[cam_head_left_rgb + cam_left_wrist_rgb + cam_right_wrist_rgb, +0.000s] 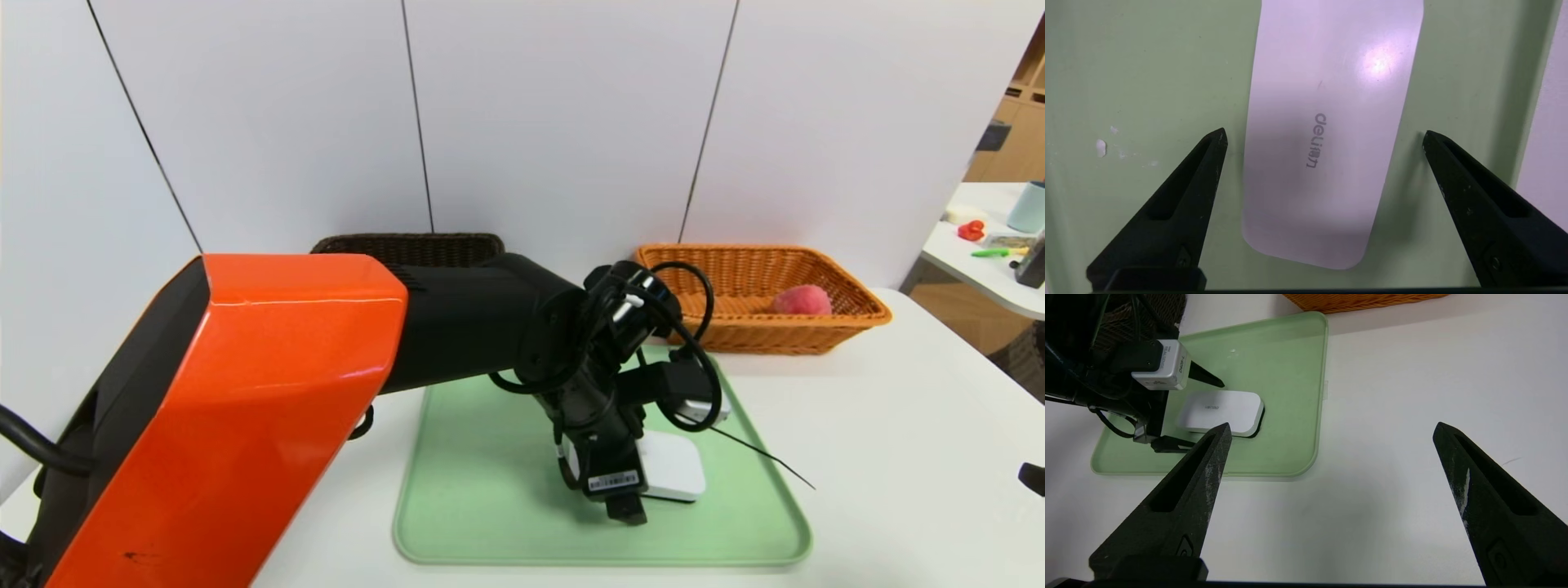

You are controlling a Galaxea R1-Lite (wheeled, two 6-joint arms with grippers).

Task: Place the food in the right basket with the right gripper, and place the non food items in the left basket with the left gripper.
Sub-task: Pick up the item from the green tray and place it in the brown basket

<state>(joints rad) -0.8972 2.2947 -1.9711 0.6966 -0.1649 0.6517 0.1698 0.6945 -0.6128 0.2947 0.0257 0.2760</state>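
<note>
Left gripper [633,478] in our head view hangs over one green tray [490,490]; one peach [802,300] lies in the orange basket [849,314] beyond. Left wrist: fingers spread, straddling one white device [1323,134]. Right wrist: right gripper [1331,433] spread above table [1412,416].

Left arm reaching across the front of the body, wrist angled steeply down, left gripper [1323,139] with jaws spread wide, right gripper [1331,430] held off at the right side, jaws wide apart
</note>
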